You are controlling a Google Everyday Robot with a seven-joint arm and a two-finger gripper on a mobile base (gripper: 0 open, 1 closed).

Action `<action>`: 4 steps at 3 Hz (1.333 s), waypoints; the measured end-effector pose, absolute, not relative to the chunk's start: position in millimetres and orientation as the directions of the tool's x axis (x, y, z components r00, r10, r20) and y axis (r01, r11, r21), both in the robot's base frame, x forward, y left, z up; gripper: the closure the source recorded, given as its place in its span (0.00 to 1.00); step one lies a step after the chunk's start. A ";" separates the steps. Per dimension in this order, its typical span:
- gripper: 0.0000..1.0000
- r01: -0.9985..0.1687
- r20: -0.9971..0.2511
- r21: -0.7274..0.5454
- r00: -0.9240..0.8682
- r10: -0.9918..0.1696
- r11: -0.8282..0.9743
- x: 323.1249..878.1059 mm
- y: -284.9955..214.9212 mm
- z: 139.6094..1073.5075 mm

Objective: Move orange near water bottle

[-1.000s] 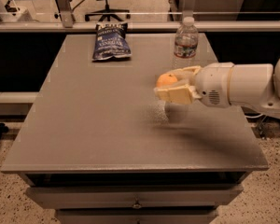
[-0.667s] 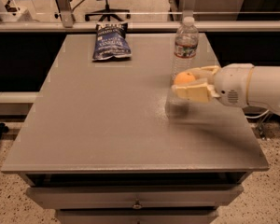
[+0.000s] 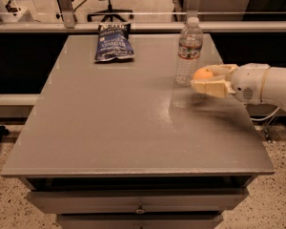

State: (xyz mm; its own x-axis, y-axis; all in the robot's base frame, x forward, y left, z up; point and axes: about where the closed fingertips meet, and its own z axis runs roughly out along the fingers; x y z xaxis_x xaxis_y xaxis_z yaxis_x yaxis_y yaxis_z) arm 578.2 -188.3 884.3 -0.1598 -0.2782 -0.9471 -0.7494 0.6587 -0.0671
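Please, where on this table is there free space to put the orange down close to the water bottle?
The table is bare in front of the water bottle, toward the near edge, and to its left in the picture as far as the chip bag. It is crowded only right of the bottle, where the gripper holds the orange.

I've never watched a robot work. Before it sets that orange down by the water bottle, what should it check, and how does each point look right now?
1. Grip on the orange: ok, the gripper is closed around it.
2. Closeness to the water bottle: ok, the orange is right beside it.
3. Bottle upright with its cap on: ok.
4. Bare table under the orange: ok.
5. Gap between gripper and bottle: cannot tell, they look almost touching.
6. The chip bag out of the way: ok, it lies at the far edge.
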 end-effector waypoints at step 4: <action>0.59 -0.722 -0.960 -0.053 -0.153 -0.234 0.689 618.9 -212.9 853.6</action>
State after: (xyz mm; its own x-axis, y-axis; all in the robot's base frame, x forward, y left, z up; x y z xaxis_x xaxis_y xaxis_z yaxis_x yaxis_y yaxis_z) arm 618.9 -212.9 853.6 -0.1530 -0.2339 -0.9602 -0.7225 0.6894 -0.0528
